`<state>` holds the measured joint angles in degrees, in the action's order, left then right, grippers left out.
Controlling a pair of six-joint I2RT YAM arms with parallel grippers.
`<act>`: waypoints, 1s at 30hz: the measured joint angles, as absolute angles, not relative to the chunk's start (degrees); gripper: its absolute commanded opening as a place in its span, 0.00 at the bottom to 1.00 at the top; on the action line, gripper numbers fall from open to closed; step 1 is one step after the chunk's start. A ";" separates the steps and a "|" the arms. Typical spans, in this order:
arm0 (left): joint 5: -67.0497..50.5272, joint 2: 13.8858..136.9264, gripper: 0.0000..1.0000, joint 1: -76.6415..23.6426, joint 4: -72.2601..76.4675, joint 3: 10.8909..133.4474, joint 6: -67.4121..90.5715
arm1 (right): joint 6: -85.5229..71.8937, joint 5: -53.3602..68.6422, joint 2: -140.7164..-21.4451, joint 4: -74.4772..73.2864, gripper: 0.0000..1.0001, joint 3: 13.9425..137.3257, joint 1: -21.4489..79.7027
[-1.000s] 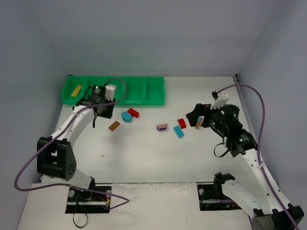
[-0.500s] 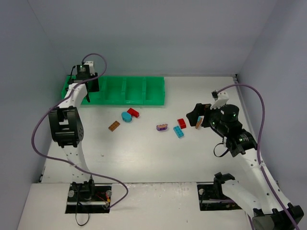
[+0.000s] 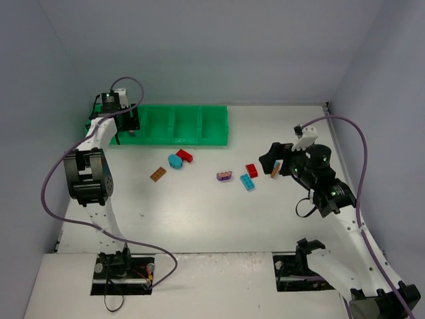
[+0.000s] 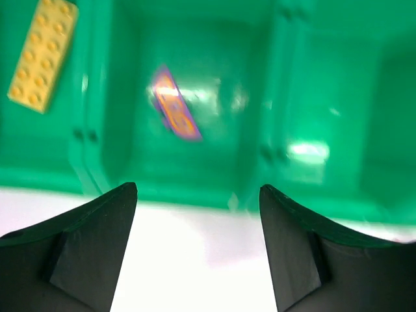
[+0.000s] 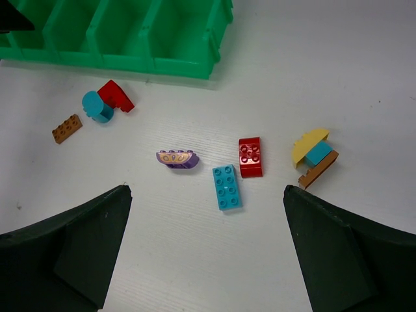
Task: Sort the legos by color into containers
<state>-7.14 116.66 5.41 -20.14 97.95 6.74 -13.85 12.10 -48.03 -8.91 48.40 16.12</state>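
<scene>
Legos, purple brick [image 4: 174, 112]: loose in the second compartment from the tray's left end, directly beneath my left fingers. It is smeared with blur, so I cannot tell whether it has settled.
Left fingers [image 4: 84, 247]: spread apart, nothing between them.
Left arm, change: a second ago it reached low over the tray; it has since swung to the tray's left end.
Yellow brick [image 4: 42, 55]: flat in the end compartment, next door.
Green tray [image 3: 199, 141]: far left of the tabletop [image 5: 325, 65].
Reading: I judge the purple brick delivered and this arm free for another pick.
Unsorted, unmoved: brown plate [image 5: 67, 128]; cyan round piece [image 5: 97, 106] touching red piece [image 5: 116, 95]; purple arch [image 5: 177, 158]; cyan brick [image 5: 227, 187] beside red brick [image 5: 250, 156]; yellow-cyan-brown cluster [image 5: 315, 156].
Right fingers [image 5: 71, 253]: wide apart, empty, hovering above those last four.
</scene>
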 measured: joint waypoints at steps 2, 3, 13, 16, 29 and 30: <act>-8.23 111.09 0.70 4.67 -20.25 92.12 6.50 | -13.78 11.81 -48.23 -8.91 1.00 48.40 16.12; -8.75 107.77 0.70 3.95 -20.56 89.08 6.37 | -13.69 11.70 -48.31 -8.93 1.00 48.40 16.12; -11.09 92.23 0.70 -11.53 -23.24 69.38 3.70 | -13.39 11.27 -49.36 -8.93 1.00 48.40 16.12; -11.11 95.68 0.70 -13.23 -24.86 67.57 2.74 | -13.37 11.29 -49.54 -8.95 1.00 48.40 16.12; -8.67 104.49 0.17 -13.19 -26.96 67.92 0.97 | -13.39 11.29 -48.45 -8.95 1.00 48.38 16.12; -8.69 104.49 0.11 -13.19 -27.03 67.92 0.73 | -13.39 11.29 -48.40 -8.95 1.00 48.38 16.12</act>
